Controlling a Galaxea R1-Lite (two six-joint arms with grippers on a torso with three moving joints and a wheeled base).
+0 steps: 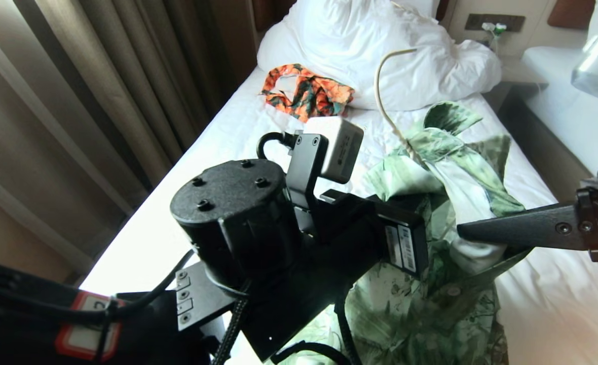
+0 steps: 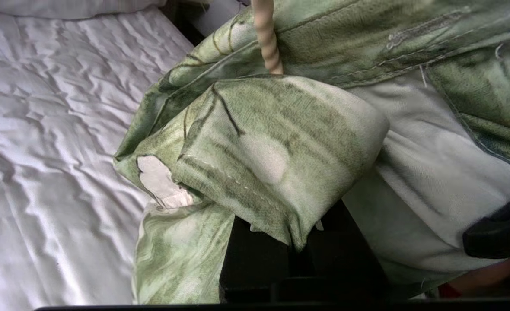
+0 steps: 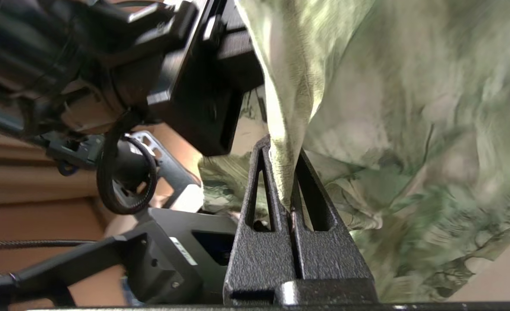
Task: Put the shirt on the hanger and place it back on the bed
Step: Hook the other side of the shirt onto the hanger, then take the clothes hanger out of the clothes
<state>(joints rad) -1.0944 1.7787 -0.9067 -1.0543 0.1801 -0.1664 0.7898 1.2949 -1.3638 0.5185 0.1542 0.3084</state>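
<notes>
Hanger [image 1: 387,96] neck rises from shirt [image 1: 431,167] collar above bed [image 1: 187,192]; hanging seems largely done. Right gripper [image 3: 287,172] and left gripper [image 2: 281,242] both clamp shirt cloth. Set-down remains.

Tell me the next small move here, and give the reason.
Probably: right gripper opens and lets go of its pinched fold of the shirt. The cloth looks bunched around the twisted neck, and the left gripper, shut under the fabric, appears to steady that side.
</notes>
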